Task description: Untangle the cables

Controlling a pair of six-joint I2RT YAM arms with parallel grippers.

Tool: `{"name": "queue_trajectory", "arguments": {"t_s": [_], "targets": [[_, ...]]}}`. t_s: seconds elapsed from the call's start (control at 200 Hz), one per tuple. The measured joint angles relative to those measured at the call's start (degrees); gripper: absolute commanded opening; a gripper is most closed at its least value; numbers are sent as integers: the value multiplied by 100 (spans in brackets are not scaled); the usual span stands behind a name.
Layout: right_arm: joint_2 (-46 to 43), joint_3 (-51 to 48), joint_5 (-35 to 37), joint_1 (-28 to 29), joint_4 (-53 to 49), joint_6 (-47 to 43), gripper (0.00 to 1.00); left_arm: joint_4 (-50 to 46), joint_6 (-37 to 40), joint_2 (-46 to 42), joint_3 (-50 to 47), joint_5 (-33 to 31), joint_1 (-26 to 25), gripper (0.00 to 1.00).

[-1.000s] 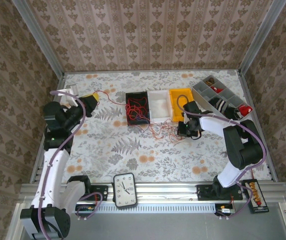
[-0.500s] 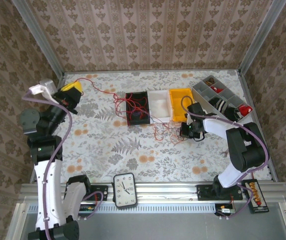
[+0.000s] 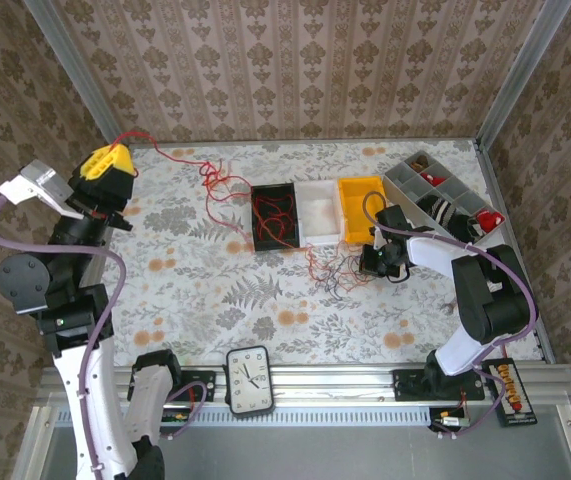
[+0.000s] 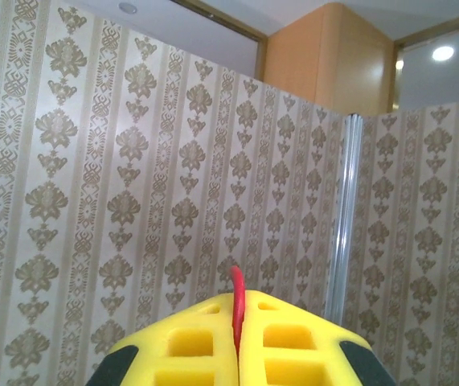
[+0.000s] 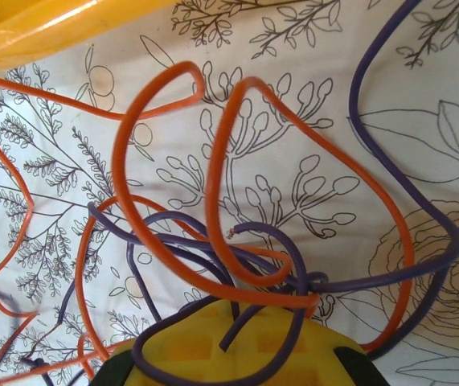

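— Two arms, seen from above?
— Left gripper (image 3: 105,165) is raised at the far left, and red cables (image 3: 215,185) trail from it to the black bin (image 3: 273,215). Right gripper (image 3: 380,262) is low beside the yellow bin (image 3: 360,205).
— Left wrist?
— Jaws pinch a red strand (image 4: 236,301).
— Right wrist?
— Jaws are closed on purple strands (image 5: 261,228).

Black bin (image 3: 255,215), white bin (image 3: 319,212), yellow bin (image 3: 350,198) adjoining; clock (image 3: 248,379) at near edge.

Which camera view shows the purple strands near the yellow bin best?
The right wrist view. There the purple strands lie close up, each loop clear, crossing orange strands just ahead of the right end effector. The top external view gives them as a small dark tangle on the near side of the yellow bin.
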Motion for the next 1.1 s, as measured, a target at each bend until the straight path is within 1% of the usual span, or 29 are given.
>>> {"name": "queue_trajectory", "arguments": {"t_s": [0.095, 0.205, 0.32, 0.36, 0.425, 0.47, 0.53, 0.635, 0.745, 0.825, 0.95, 1.1], "targets": [[0, 0, 0, 0, 2, 0, 1, 131, -151, 122, -85, -4, 0, 0], [0, 0, -9, 0, 2, -11, 4, 249, -249, 249, -92, -199, 0, 0], [-66, -92, -44, -4, 96, -46, 8, 640, -588, 444, -90, -105, 0, 0], [-133, -170, -50, -4, 136, -59, 13, 793, -732, 533, -90, -35, 0, 0], [-315, -323, -83, 0, 127, -79, 28, 1021, -960, 697, -90, 129, -20, 0], [-470, -435, -94, 20, 125, -140, 36, 1121, -1069, 791, -90, 227, -83, 0], [-748, -535, -101, 92, 125, -195, 43, 1202, -1147, 903, -90, 352, -289, 0], [-1379, -557, -122, 382, 184, -282, 50, 1082, -1047, 1038, -90, 549, -901, 0], [-2046, -498, -146, 798, 400, -420, 55, 669, -595, 1051, -83, 603, -1650, 0], [-2280, -284, -175, 1043, 450, -562, 56, 479, -337, 1093, -74, 627, -2072, 0], [-2374, 155, -260, 1410, 595, -800, 58, 358, -103, 1311, 7, 664, -2468, 0], [-2371, 570, -280, 1742, 820, -953, 59, 271, -20, 1613, 9, 664, -2776, 0]]}}
